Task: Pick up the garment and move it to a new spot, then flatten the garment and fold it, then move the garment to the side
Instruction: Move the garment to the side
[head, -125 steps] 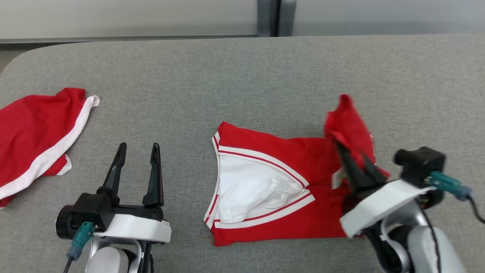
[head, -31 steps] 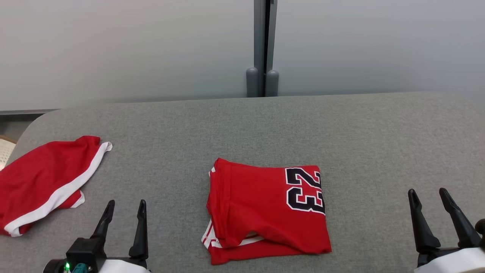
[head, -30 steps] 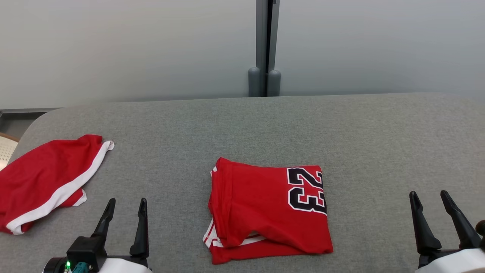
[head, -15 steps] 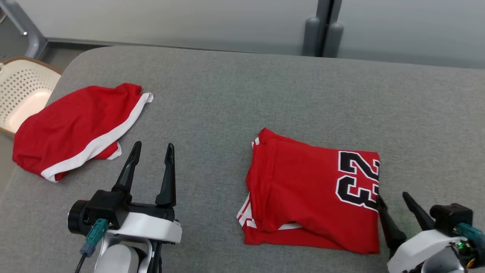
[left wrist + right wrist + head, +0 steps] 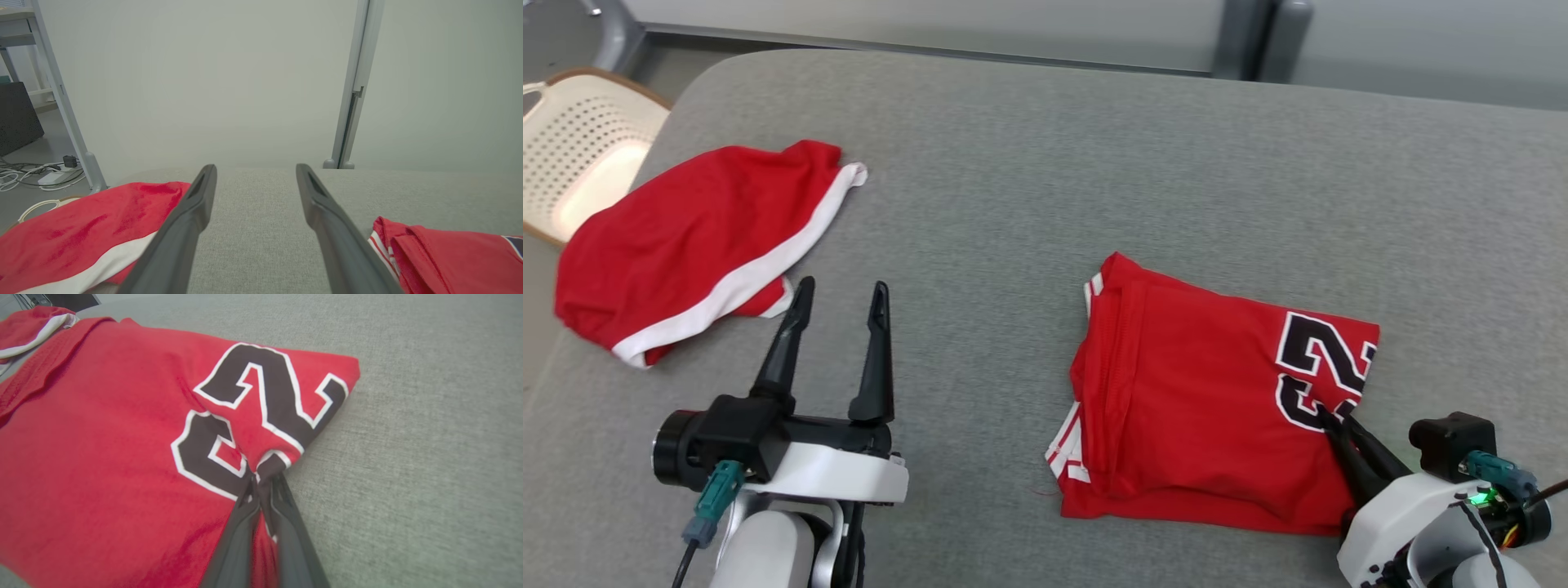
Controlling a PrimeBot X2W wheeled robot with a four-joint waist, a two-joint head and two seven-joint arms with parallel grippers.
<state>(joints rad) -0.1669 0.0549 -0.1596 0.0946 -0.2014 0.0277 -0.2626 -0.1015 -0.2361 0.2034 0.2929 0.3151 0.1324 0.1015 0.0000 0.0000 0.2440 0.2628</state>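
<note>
1. Wall (image 5: pixel 204 81): pale and plain, behind the far edge of the worktop. The left wrist view takes in its height, with a grey upright post (image 5: pixel 351 90), a metal frame leg (image 5: pixel 61 102) at the left and cables (image 5: pixel 36 177) on the floor.
2. Worktop (image 5: pixel 1029 163): grey woven cover with a rounded far left corner, seen from above in the head view.
3. Garment (image 5: pixel 1201 408): red jersey folded to a rough rectangle, lying toward the near right of the worktop, close to the near edge. It has white trim at its left end and black, white-edged numerals at its right end. The right wrist view gives the numerals close up, with the cloth drawn into a pucker.
4. Second red piece (image 5: pixel 686 237): has a white band and lies loosely at the left edge, well apart from the garment.
5. Basket (image 5: pixel 580 147): pale and perforated with a brown rim, off the worktop beyond the far left corner.
6. Left gripper (image 5: pixel 842 286): fingers spread wide and empty, over the near left part of the worktop between the two red pieces. Its wrist view shows bare grey cover between the fingers.
7. Right gripper (image 5: pixel 1331 418): near the near right corner, fingers pressed together on the garment's right edge at the numerals. The right wrist view shows cloth clamped between the tips.
</note>
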